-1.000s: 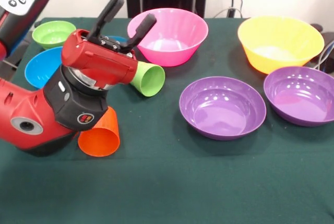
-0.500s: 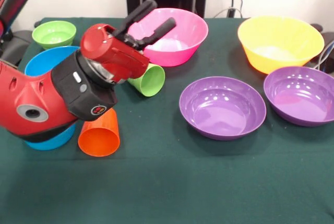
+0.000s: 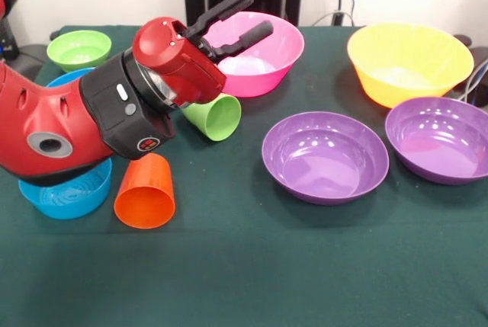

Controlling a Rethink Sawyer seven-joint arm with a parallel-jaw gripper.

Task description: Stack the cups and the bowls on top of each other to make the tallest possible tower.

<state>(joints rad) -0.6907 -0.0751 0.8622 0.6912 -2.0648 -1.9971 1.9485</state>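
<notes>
My gripper (image 3: pixel 253 14) is open and empty, its two black fingers pointing right in front of the near left rim of the large pink bowl (image 3: pixel 263 68). The light green cup (image 3: pixel 216 116) lies on its side just below my wrist. The orange cup (image 3: pixel 145 192) lies on its side in front of the arm. A blue bowl (image 3: pixel 67 193) sits at the front left, partly under the arm. A sliver of another blue bowl (image 3: pixel 65 77) shows behind the arm. The small green bowl (image 3: pixel 78 49) stands at the far left. The yellow bowl (image 3: pixel 408 64) and two purple bowls (image 3: pixel 325 157) (image 3: pixel 438 138) stand on the right.
The red and black arm (image 3: pixel 53 136) crosses the left side low over the green tablecloth (image 3: pixel 267 266). Cables (image 3: pixel 476 75) lie at the table's right edge.
The arm has swung right. The gripper moved from above the green cup to the pink bowl's rim. The blue bowl at the front left has come into view.
</notes>
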